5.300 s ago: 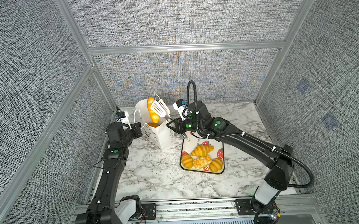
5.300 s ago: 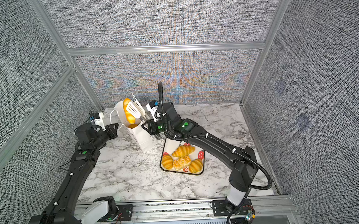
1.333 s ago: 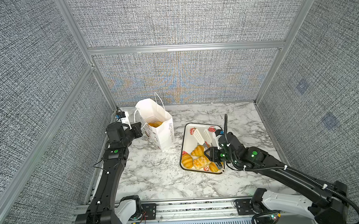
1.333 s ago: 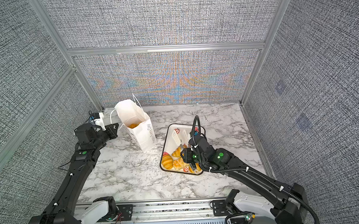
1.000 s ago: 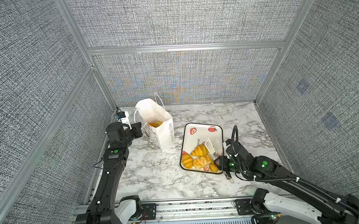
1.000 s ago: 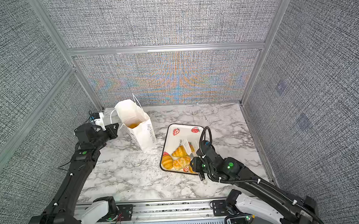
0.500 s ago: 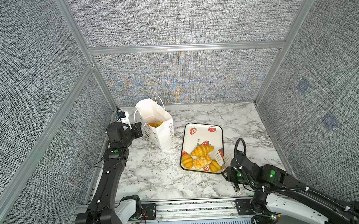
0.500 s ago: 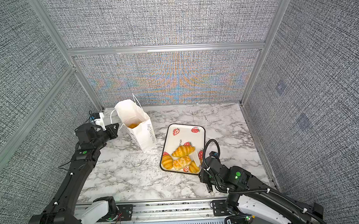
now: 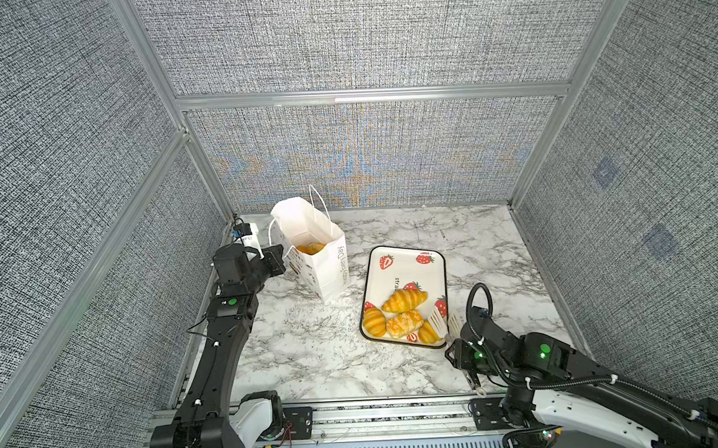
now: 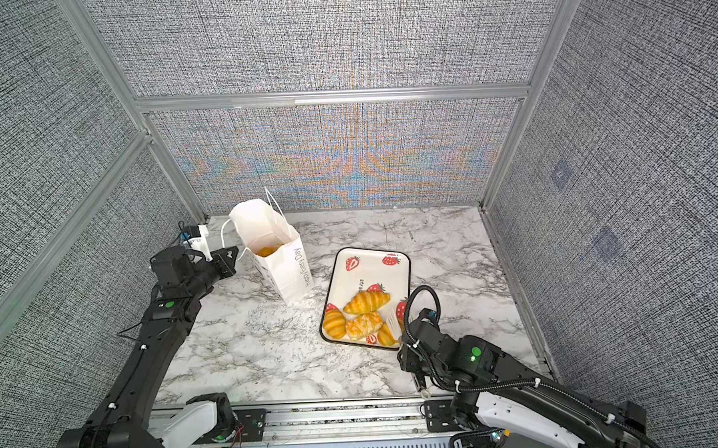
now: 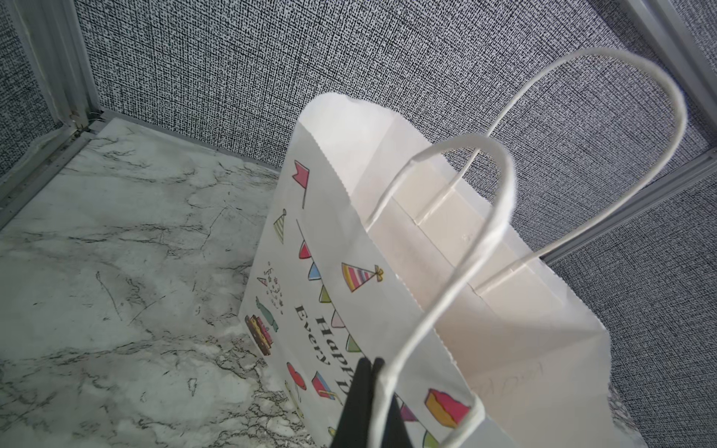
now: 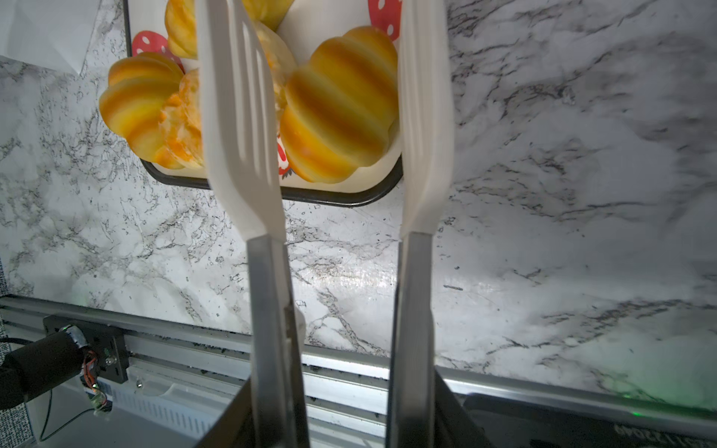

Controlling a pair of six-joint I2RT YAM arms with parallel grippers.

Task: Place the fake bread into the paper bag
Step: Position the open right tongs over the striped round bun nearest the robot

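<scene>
Fake bread (image 9: 404,300) is seen in a top view on the strawberry tray (image 9: 408,250) and inside the paper bag (image 9: 325,264). In the left wrist view, its cord handle (image 11: 506,194) is pinched by the left gripper (image 11: 368,364); in the right wrist view, white tongs (image 12: 236,128) are held spread, framing a ridged roll (image 12: 337,104).

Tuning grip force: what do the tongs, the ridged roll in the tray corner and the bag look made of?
The tongs: matte white slotted heads, likely plastic or silicone; arms look brushed metal, grey sheen. The ridged roll: glossy, smooth, even stripes, probably foam or soft plastic. The paper bag: thin matte white paper, serrated rim, sharp folds, cord handles.
</scene>
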